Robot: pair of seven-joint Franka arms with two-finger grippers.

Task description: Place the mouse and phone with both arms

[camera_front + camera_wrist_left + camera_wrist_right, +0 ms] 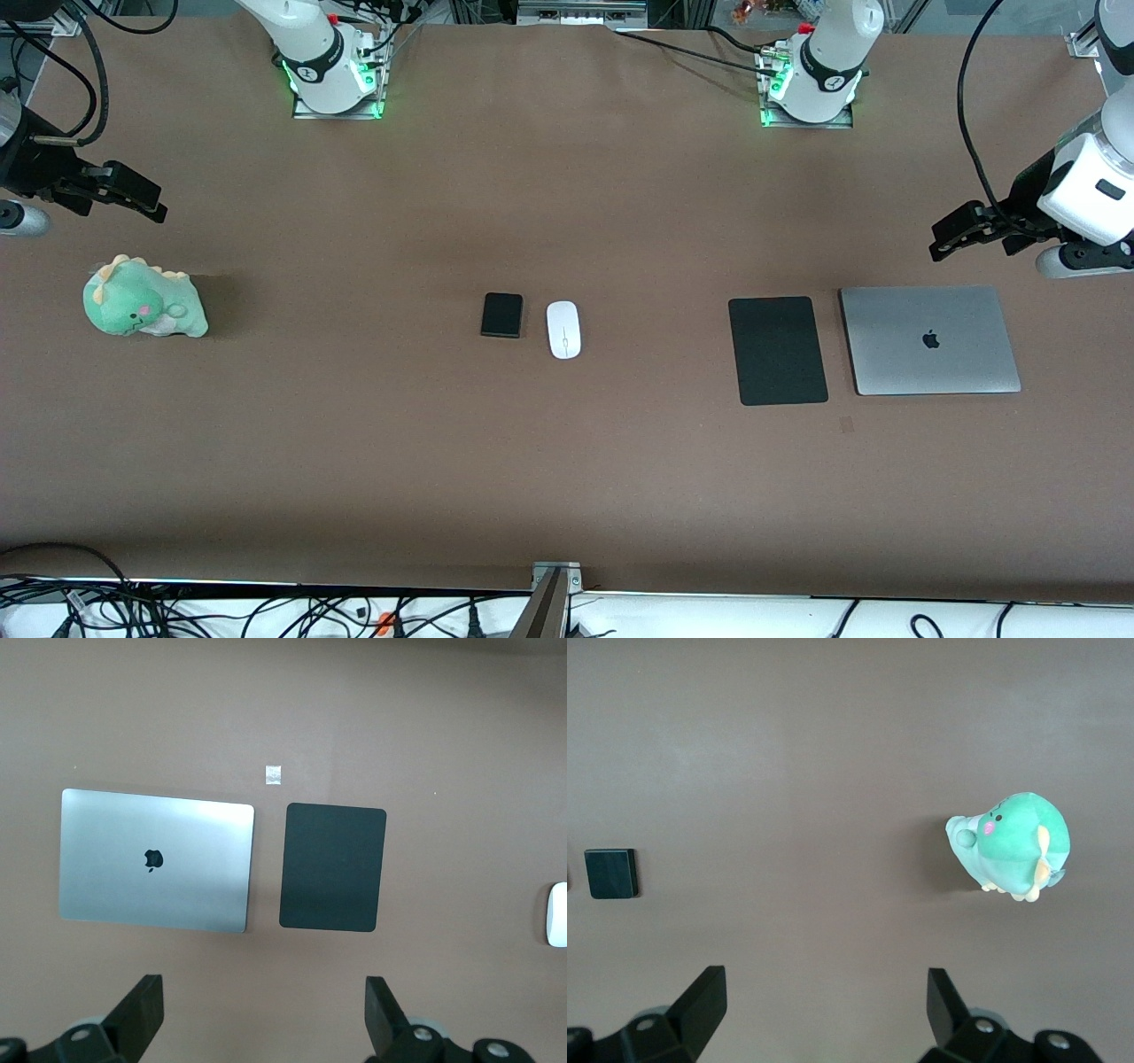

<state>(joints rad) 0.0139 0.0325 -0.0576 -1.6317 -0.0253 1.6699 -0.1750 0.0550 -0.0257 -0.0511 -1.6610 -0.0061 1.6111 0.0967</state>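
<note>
The white mouse (563, 329) lies at the table's middle, beside the black phone (501, 315), which is on the side toward the right arm's end. The mouse's edge shows in the left wrist view (556, 914); the phone shows in the right wrist view (610, 873). My left gripper (952, 232) is open and empty, up over the table at the left arm's end, above the laptop's edge. My right gripper (133, 192) is open and empty, up over the table at the right arm's end, above the plush toy. Both arms wait.
A flat black mat (777, 350) and a closed silver laptop (928, 339) lie side by side toward the left arm's end; both show in the left wrist view, mat (333, 866) and laptop (156, 859). A green plush toy (143, 299) sits toward the right arm's end.
</note>
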